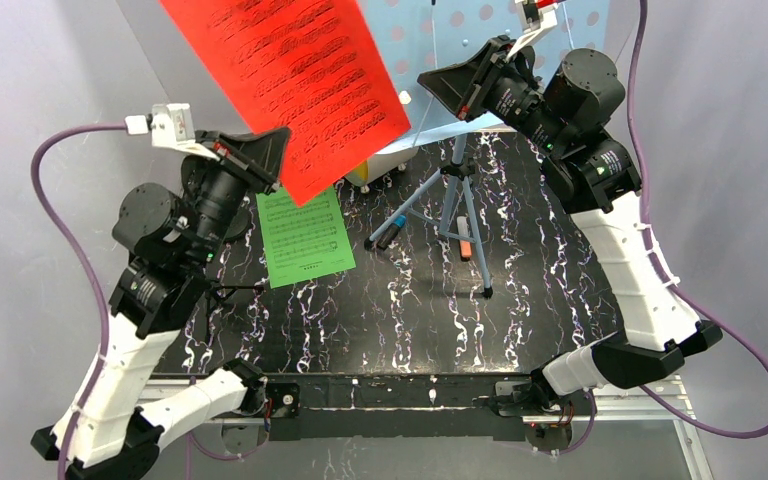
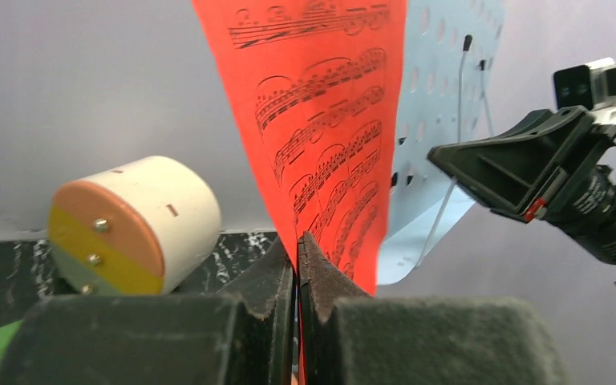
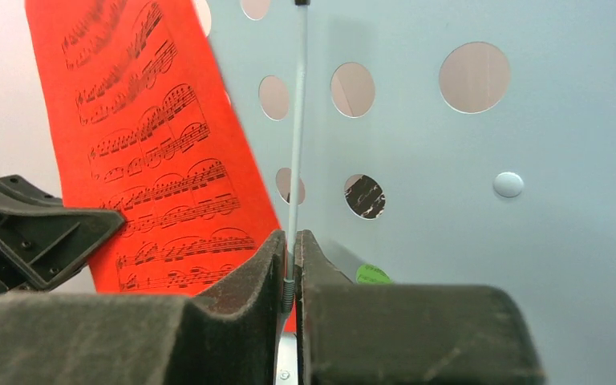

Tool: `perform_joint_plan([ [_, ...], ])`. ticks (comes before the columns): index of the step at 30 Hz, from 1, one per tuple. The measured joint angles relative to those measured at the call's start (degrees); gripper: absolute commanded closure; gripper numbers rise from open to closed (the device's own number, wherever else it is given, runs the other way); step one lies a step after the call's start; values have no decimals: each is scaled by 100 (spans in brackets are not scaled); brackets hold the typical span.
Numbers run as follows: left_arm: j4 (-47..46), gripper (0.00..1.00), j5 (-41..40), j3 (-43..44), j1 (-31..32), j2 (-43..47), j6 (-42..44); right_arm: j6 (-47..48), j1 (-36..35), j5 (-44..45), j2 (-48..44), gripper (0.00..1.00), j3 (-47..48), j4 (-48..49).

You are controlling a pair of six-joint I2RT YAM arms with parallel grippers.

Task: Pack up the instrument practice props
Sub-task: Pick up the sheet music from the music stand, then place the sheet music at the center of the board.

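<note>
My left gripper [image 1: 278,150] [image 2: 297,249] is shut on the lower corner of the red music sheet [image 1: 290,80] [image 2: 329,136], held up in the air in front of the pale-blue perforated sheet-music tripod [image 1: 460,60] [image 2: 441,104]. My right gripper [image 1: 440,85] [image 3: 292,245] is shut on the thin wire page-holder arm [image 3: 297,120] of the tripod's desk [image 3: 465,184]. The red sheet also shows in the right wrist view [image 3: 152,152]. A green music sheet [image 1: 303,237] lies flat on the table. The microphones are out of view; a black mic tripod is partly in view behind my left arm.
The tripod's legs [image 1: 460,215] spread over the black marbled table [image 1: 410,310]. The round cream-and-orange drawer cabinet [image 2: 132,224] lies on its side at the back, mostly hidden by the red sheet in the top view. Grey walls close in behind.
</note>
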State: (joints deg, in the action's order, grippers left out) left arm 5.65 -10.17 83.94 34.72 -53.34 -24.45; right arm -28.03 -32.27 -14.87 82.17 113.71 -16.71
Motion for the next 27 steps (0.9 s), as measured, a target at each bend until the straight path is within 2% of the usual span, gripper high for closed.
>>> perform_joint_plan([
  [3, 341, 100, -249, -142, 0, 321, 138, 24, 0, 22, 4, 69, 2, 0],
  [10, 1064, 100, -732, -280, 0, 944, 328, 136, 7, 219, 7, 46, -31, 26],
  [16, 1547, 100, -962, -468, 0, 1119, 358, 162, 20, 286, -129, 26, -302, 120],
  [27, 2085, 100, -1163, -826, 0, 957, 417, 326, 44, 33, -881, 7, -1172, 304],
])
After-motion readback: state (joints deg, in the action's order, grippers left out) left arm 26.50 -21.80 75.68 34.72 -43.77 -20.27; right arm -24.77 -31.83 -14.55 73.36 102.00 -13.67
